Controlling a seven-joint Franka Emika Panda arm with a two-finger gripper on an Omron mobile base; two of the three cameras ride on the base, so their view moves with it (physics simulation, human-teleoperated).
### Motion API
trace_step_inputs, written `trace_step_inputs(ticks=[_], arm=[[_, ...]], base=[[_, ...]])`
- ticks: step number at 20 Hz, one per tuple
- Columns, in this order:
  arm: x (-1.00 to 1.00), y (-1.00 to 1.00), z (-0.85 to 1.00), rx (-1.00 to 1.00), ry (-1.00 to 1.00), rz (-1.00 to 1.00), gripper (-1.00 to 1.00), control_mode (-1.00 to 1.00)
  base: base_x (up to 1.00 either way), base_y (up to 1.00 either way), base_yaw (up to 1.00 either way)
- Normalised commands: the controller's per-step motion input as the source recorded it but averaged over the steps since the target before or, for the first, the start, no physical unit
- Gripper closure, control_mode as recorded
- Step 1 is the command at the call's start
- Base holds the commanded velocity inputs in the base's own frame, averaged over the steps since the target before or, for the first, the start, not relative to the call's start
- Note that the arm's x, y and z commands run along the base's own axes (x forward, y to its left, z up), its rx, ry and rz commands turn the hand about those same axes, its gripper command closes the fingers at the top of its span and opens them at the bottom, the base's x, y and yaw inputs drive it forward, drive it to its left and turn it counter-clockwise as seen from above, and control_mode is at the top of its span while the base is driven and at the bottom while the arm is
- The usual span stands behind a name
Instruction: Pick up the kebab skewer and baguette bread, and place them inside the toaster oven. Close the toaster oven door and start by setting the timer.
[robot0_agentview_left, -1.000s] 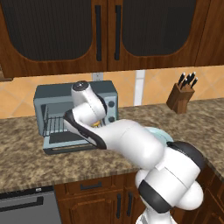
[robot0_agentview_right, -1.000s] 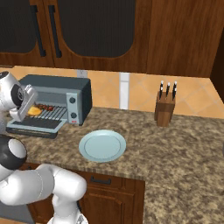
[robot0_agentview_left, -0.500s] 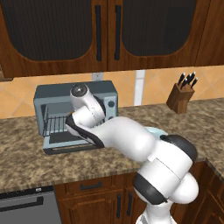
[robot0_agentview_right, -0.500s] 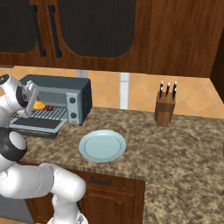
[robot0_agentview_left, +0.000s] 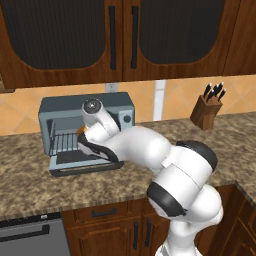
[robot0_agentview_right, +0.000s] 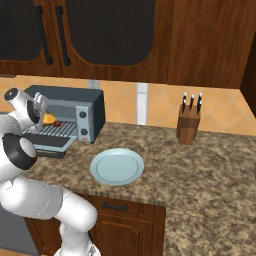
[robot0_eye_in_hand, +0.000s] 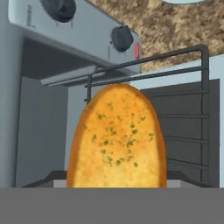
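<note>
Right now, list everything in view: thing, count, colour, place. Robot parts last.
toaster oven: one, grey-blue, on the counter at the back wall.
toaster oven door: one, grey-blue, dropped open.
baguette bread: one, golden-orange, in the gripper at the oven mouth, over the wire rack.
kebab skewer: one, dark red, on the rack inside the oven.
plate: one, pale blue, on the counter in front of the oven.
knife block: one, brown, by the wall.
gripper: one, shut on the bread.

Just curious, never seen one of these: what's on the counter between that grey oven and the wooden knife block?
A pale blue plate, nothing on it, lies on the speckled counter between the toaster oven and the knife block, nearer the front edge, in the right base view.
</note>
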Motion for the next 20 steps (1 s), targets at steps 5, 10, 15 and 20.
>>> trace_step_inputs(ticks=[5, 10, 15, 20], arm=[[0.07, 0.04, -0.02, 0.0, 0.1, 0.0, 1.0, -1.0], [0.01, 0.0, -0.16, 0.0, 0.1, 0.0, 1.0, -1.0], [0.18, 0.01, -0.1, 0.0, 0.05, 0.0, 1.0, -1.0], [0.32, 0.05, 0.0, 0.0, 0.05, 0.0, 1.0, -1.0]], base=[[0.0, 0.0, 0.0], [0.0, 0.0, 0.0], [0.0, 0.0, 0.0], [0.0, 0.0, 0.0]])
